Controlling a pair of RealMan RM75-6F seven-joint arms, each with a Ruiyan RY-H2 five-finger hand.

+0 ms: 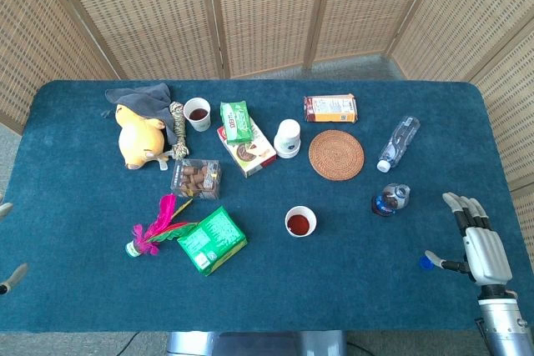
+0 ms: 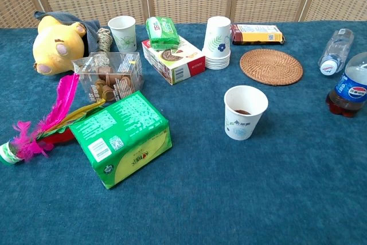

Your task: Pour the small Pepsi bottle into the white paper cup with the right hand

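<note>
The right hand point(image 1: 481, 243) is at the table's right edge, near the front. Its fingers are straight and apart, the thumb points to the side, and it holds nothing. It is well apart from the Pepsi bottle point(image 1: 390, 199), which stands upright on the blue table point(image 1: 375, 289), with a little dark drink in the bottom. The cup point(image 1: 300, 221) stands to the left of the bottle, apart from it, and has some dark liquid inside. Behind the bottle a water bottle point(image 1: 398, 143) lies on its side, and a round woven coaster point(image 1: 336, 154) lies beside it.

On the left side there is a green box point(image 1: 212, 240), just beside a pink feather toy point(image 1: 154, 227). A yellow plush toy point(image 1: 138, 137) lies at the back. The left hand shows only as some small parts at the left edge of the head view, and I cannot tell if it is open or closed.
</note>
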